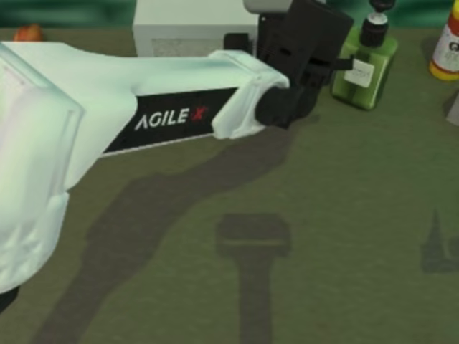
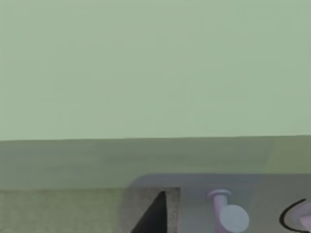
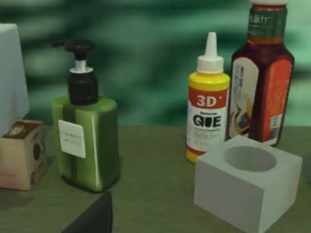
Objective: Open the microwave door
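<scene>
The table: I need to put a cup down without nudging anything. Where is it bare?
The table's near half is bare, carrying only shadows. The far edge is crowded: the microwave, the left end effector beside the green pump bottle, then the yellow glue bottle. The right wrist view adds a grey block and a small box.

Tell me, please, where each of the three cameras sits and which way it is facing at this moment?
Top view: above the table, looking down; the left arm reaches to the microwave.
Left wrist view: close against the microwave, seeing a silver knob; a dark fingertip shows.
Right wrist view: low over the table, facing the green pump bottle, glue bottle, sauce bottle and white block.
Shared: top and right wrist views both show the pump bottle.
</scene>
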Action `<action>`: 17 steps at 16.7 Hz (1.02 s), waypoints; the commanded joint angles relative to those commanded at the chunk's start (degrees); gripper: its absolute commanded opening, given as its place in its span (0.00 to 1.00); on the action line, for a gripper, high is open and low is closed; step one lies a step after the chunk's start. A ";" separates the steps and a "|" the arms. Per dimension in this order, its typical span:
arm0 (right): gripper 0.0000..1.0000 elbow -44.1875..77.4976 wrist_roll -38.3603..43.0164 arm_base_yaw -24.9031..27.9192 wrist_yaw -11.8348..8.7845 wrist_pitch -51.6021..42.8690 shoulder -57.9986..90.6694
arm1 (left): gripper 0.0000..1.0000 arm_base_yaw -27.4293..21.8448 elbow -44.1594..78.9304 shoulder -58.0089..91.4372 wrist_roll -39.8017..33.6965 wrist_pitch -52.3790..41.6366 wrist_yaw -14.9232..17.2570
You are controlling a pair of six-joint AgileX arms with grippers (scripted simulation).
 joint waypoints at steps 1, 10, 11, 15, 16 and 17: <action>1.00 0.00 0.00 0.00 0.00 0.00 0.00 | 0.02 0.00 0.00 0.00 0.00 0.00 0.00; 1.00 0.00 0.00 0.00 0.00 0.00 0.00 | 0.00 -3.39 -2.47 -1.49 0.07 -0.36 -0.09; 1.00 0.00 0.00 0.00 0.00 0.00 0.00 | 0.00 -3.39 -2.36 -1.44 0.04 -0.46 -0.06; 1.00 0.00 0.00 0.00 0.00 0.00 0.00 | 0.00 -2.99 3.44 1.21 -1.62 -6.69 1.65; 1.00 0.00 0.00 0.00 0.00 0.00 0.00 | 0.00 -2.79 6.03 2.32 -2.36 -9.73 2.43; 1.00 0.00 0.00 0.00 0.00 0.00 0.00 | 0.00 -2.54 9.02 3.53 -3.22 -13.41 3.35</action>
